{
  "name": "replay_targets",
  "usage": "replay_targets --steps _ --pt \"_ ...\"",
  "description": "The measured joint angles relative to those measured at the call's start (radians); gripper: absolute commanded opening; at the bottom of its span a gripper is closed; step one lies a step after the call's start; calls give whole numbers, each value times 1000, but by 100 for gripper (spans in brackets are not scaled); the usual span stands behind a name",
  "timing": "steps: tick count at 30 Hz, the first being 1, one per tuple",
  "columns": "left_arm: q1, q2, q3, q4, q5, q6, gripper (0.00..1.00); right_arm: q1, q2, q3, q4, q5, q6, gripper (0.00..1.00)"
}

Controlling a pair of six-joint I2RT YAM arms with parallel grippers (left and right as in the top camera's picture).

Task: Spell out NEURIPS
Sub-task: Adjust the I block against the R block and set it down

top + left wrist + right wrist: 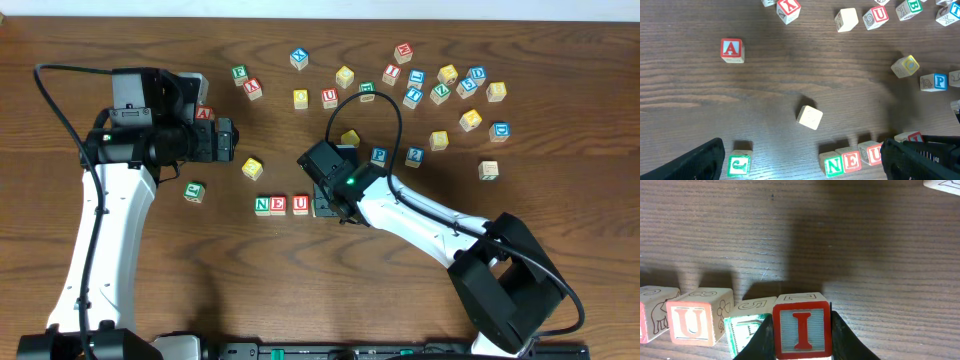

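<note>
The right gripper (801,342) is closed on the I block (801,329), with one finger on each side of it, at the lower middle of the right wrist view. This block is at the right end of the row (280,205), just beside a green block (742,330). The letter on the green block is partly hidden, so I cannot tell if it is the R. To the left of it stands the U block (692,322). Whether the I block already rests on the table (865,240) is not visible. The left gripper (232,140), in the upper left of the overhead view, has its fingers spread wide and holds nothing.

The danger I see is the finger on the left side, because it sits between the I block and the green block. When the fingers open, it may push the green block and make the row crooked. If the I block is released while it is not flat, it may tip or turn its letter away.
</note>
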Motion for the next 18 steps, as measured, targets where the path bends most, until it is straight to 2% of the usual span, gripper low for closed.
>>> replay_targets --steps 18 --pt "0 0 0 0 0 0 98 39 2 0 5 40 18 4"
